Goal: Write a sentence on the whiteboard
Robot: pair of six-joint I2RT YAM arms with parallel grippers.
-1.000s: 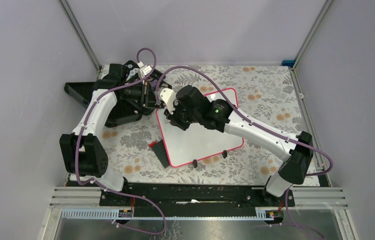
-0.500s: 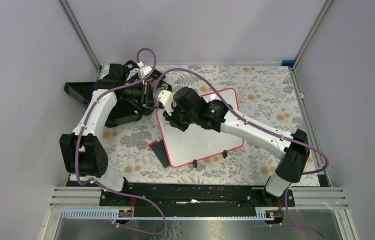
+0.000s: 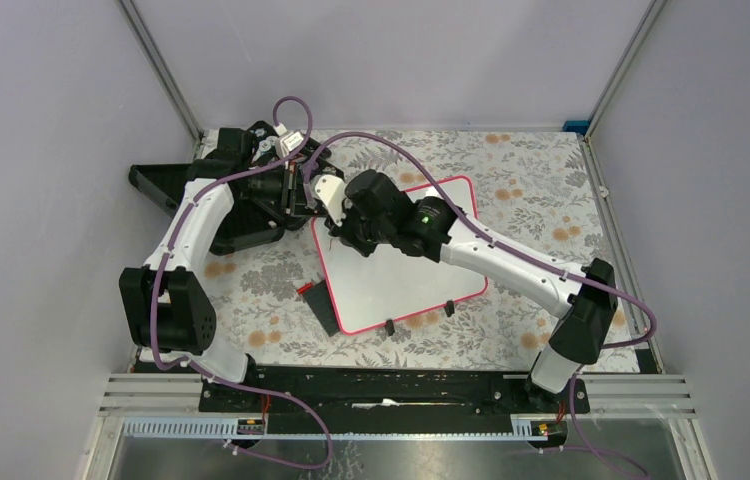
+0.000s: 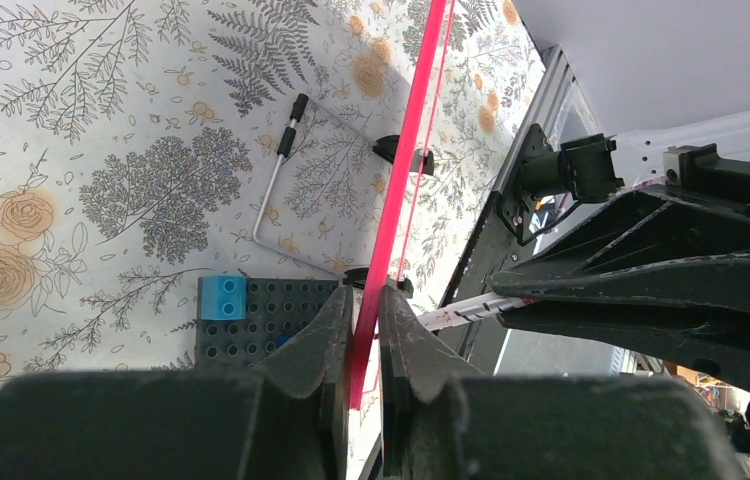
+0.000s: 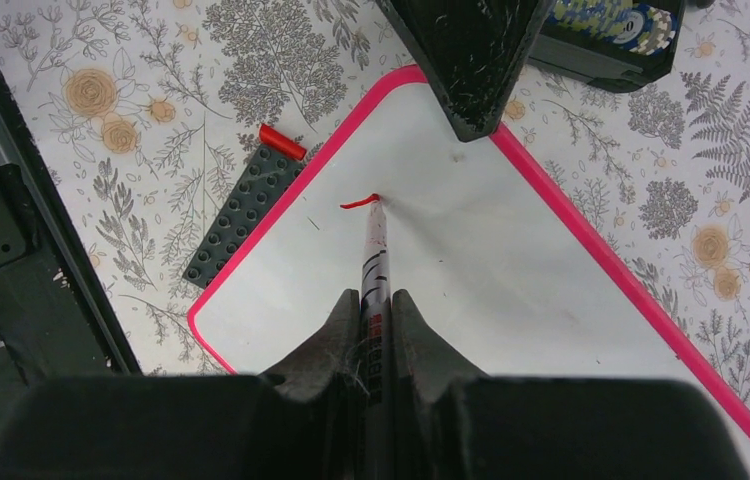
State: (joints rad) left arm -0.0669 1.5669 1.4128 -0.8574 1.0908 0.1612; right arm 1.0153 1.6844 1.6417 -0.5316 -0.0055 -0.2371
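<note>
The whiteboard, white with a thin pink-red frame, lies slanted on the flowered table. My left gripper is at its far left corner, shut on the frame's edge, which runs between the left gripper's fingertips. My right gripper is shut on a white marker, its tip touching the whiteboard near that corner. The only writing is one short red stroke at the tip. From above, the stroke shows just left of the right gripper.
A dark grey studded plate lies against the board's left edge, with a blue block and the red cap beside it. Two black clip feet stick out at the near edge. A black tray sits at back left.
My right gripper with the marker has shifted slightly left and away, toward the board's far left corner. The left arm and the board have not moved.
</note>
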